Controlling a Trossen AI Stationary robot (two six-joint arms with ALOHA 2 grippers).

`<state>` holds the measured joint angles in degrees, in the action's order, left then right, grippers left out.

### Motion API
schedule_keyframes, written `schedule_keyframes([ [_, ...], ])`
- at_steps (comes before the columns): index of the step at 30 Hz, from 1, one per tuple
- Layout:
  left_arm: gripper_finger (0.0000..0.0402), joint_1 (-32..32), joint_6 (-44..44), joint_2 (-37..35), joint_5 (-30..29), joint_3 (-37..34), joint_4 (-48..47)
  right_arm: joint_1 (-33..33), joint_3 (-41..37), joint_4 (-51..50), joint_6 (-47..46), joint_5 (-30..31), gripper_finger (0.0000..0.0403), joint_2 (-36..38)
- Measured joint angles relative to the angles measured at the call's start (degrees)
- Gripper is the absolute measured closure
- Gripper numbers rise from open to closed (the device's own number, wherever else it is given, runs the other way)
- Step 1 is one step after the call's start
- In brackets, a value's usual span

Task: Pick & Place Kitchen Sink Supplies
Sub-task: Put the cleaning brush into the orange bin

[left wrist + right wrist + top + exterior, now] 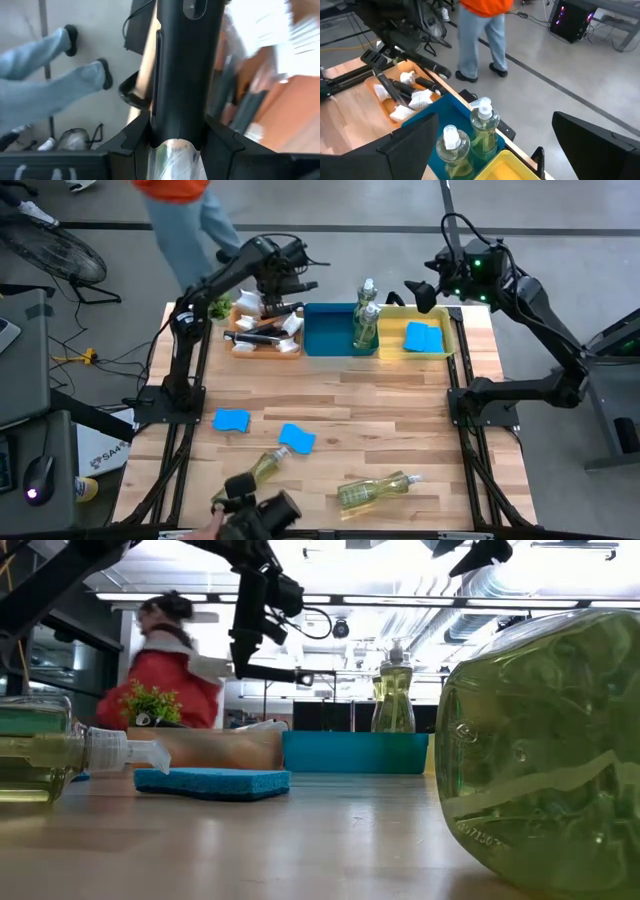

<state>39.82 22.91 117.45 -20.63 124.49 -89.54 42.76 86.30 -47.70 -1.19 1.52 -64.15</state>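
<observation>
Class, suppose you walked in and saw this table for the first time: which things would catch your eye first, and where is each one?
Three bins line the far edge: an orange tray of white-headed brushes, a blue bin with two upright bottles, and a yellow bin holding two blue sponges. The left claw grips a black brush above the orange tray. Nearer, two sponges and two bottles lie loose.

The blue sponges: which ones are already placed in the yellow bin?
The two blue sponges lying in the yellow bin at the table's far right. The other two sponges lie loose on the wooden table, nearer the front.
</observation>
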Motion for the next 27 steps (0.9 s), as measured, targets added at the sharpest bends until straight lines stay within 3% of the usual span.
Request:
schedule_keyframes([
  [11,0.0274,5.33,9.46,-0.17,0.34,-3.05,1.51,0.00,0.00,1.33,-2.01,0.08,0.0018,-2.84],
  [21,0.0274,4.30,13.12,-0.17,8.28,-8.96,-0.44,0.00,0.00,2.85,-1.99,1.33,0.0018,-4.15],
  [27,0.0274,4.02,14.39,-0.13,8.38,-12.96,-0.41,0.00,0.00,3.07,-1.95,1.33,0.0018,-4.15],
])
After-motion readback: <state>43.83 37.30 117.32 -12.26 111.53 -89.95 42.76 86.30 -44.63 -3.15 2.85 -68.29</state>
